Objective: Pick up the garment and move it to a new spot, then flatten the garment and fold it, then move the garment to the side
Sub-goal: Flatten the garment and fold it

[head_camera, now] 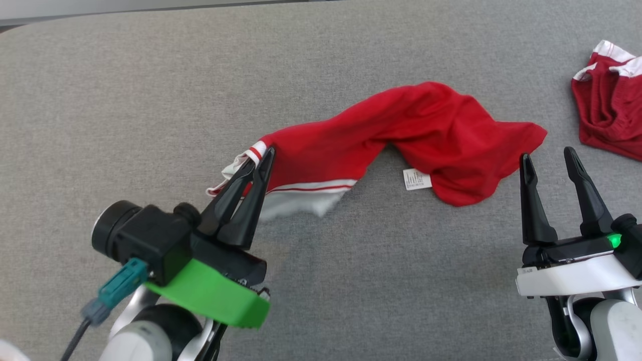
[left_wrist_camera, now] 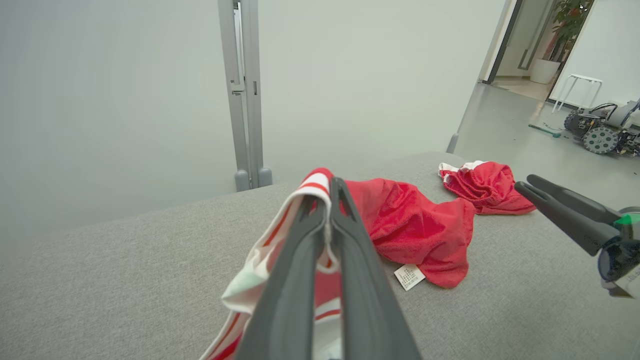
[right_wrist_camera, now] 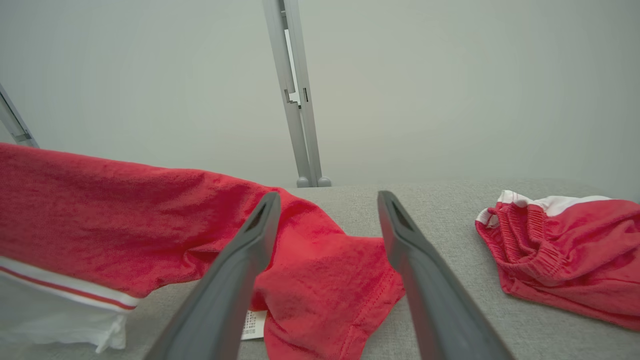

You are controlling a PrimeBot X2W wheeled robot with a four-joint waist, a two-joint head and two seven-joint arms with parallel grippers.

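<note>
Light: bright, soft and even over the grey woven tabletop (head_camera: pixel 351 291).
Shadows: faint smudge under the crumpled red garment with white trim (head_camera: pixel 426 125), just past the left gripper (head_camera: pixel 267 153) jaws.
Focus: left wrist view, dark fingers (left_wrist_camera: pixel 360 300) blurred near the lens.
Glare: small green lamp (head_camera: pixel 614 240) blazing behind the right gripper (head_camera: pixel 547 153) jaws.

Grey table (head_camera: pixel 125 100) bears garment (head_camera: pixel 426 130); another red cloth (head_camera: pixel 609 110).
</note>
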